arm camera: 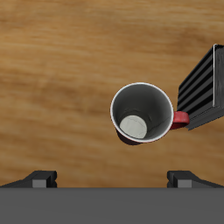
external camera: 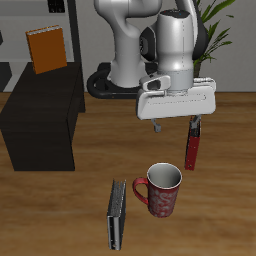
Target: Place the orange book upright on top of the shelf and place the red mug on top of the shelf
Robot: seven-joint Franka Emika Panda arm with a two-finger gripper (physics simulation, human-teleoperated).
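Note:
The orange book [external camera: 46,50] stands upright on the flat top of the black shelf [external camera: 40,115], at its back. The red mug [external camera: 160,190] stands upright on the wooden table near the front edge, its pale inside showing. In the wrist view the mug [arm camera: 143,114] is seen from straight above, with its handle towards the grey book. My gripper [external camera: 175,125] is open and empty, well above the table and a little behind the mug. Its two fingertips [arm camera: 39,179] show spread wide in the wrist view.
A grey book [external camera: 117,213] stands on its edge on the table beside the mug, close to its handle; it also shows in the wrist view [arm camera: 203,87]. A slim red book [external camera: 192,145] stands beside the gripper. A potted plant [external camera: 215,20] is at the back.

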